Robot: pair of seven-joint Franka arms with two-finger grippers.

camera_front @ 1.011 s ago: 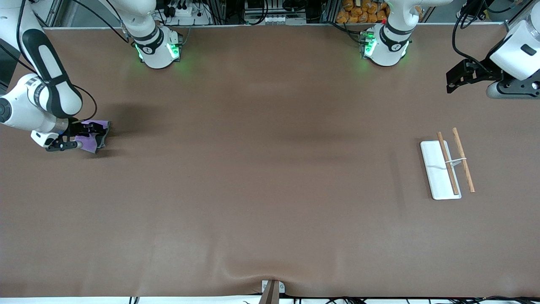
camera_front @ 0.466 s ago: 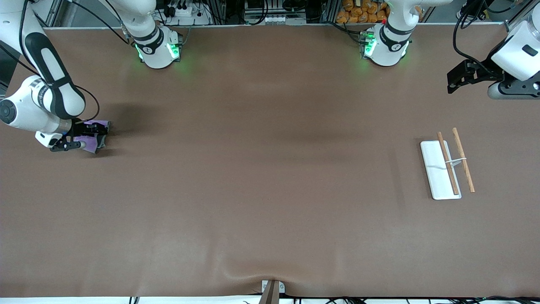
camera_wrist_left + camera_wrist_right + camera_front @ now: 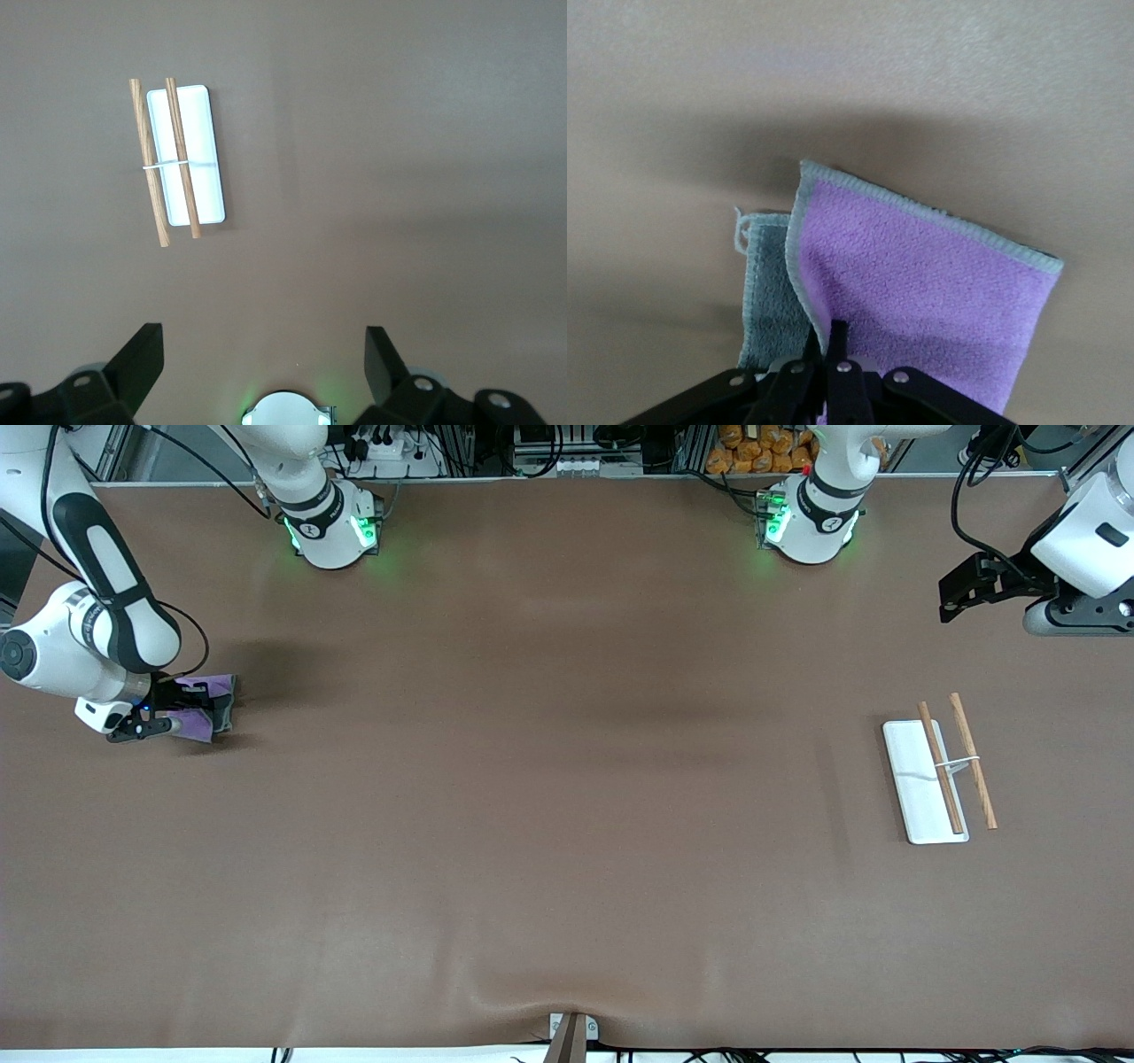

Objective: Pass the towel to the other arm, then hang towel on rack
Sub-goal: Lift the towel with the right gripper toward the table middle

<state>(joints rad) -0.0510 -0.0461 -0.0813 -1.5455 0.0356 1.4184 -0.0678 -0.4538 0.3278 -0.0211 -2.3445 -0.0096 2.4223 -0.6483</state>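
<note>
The towel [image 3: 205, 704] is a small purple cloth with a grey underside, at the right arm's end of the table. My right gripper [image 3: 182, 710] is shut on its edge. In the right wrist view the towel [image 3: 921, 292] lies folded on the table, its edge in the closed fingers [image 3: 840, 341], purple face and grey flap both showing. The rack [image 3: 939, 771] has a white base and two wooden rods and stands at the left arm's end of the table. It also shows in the left wrist view [image 3: 182, 164]. My left gripper [image 3: 961, 593] is open and empty, up in the air above the table's edge.
The brown table [image 3: 567, 824] is bare between towel and rack. The two arm bases [image 3: 332, 527] stand along the table edge farthest from the front camera. A small metal bracket [image 3: 571, 1032] sits at the table edge nearest the front camera.
My right gripper has gone down slightly and closed on the towel. The left arm has barely moved.
</note>
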